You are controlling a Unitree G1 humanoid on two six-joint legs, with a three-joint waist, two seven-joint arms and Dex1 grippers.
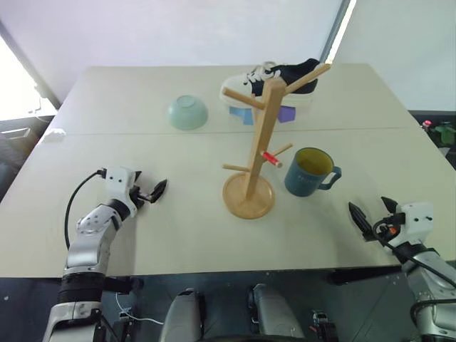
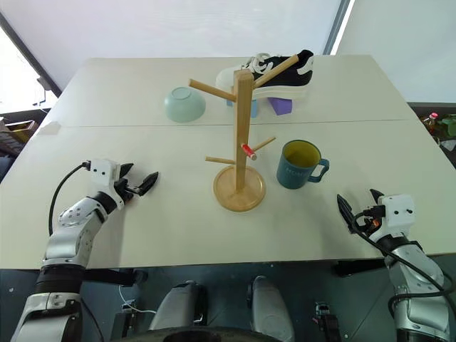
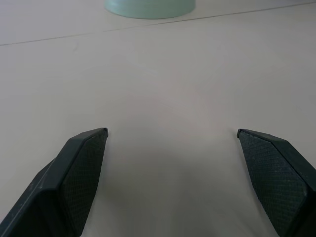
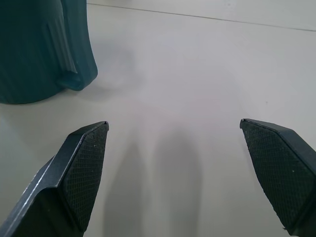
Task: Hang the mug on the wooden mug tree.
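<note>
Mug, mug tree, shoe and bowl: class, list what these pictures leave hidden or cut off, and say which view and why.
- Mug: right wrist view's edge cuts off its rim and inside.
- Shoe: in the head views the wooden mug tree crosses it; the coloured blocks beneath are mostly covered.
- Bowl: left wrist view's edge leaves just a sliver.
- Red tag: too small to read any marking.
- Mug lettering: too small to read.

- One mug [image 1: 308, 172] is standing on the tabletop [image 1: 178, 214].
- One wooden mug tree [image 1: 258, 142] is standing.
- One bowl [image 1: 188, 112] is lying upside down.
- One shoe [image 1: 274, 78] is sitting.
- Two pincers are hovering: left [image 1: 158, 189], right [image 1: 370, 214].
</note>
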